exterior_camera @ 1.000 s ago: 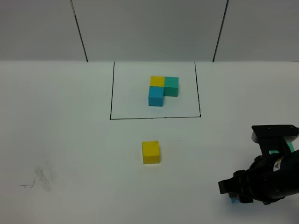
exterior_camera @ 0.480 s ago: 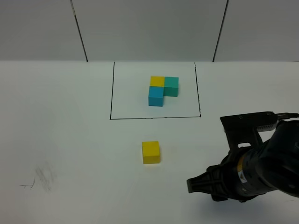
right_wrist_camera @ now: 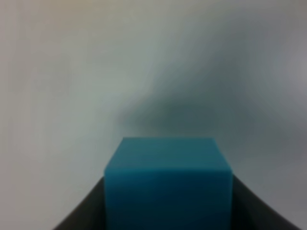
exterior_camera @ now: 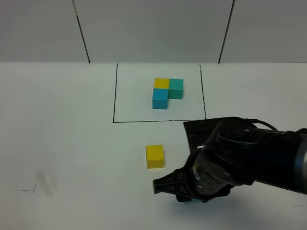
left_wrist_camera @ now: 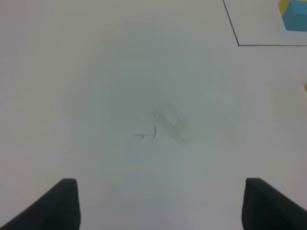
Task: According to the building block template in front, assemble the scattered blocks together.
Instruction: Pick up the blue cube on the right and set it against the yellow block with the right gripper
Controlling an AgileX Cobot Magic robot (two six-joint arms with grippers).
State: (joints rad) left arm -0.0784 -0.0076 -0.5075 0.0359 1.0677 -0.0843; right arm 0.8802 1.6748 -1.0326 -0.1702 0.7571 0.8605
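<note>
The right fingers are clamped on a blue cube, one dark finger pressed against each side. From the high camera only a sliver of this cube shows under the bulky black right arm, which hangs low over the white surface. Near it, to its left in that view, a loose yellow cube rests on the surface. Beyond both, the building block template lies inside its black-line rectangle: yellow and teal-green cubes touch side by side, with sky-blue in front of the yellow. The left fingers stand wide apart, empty, above grey scuff marks.
</note>
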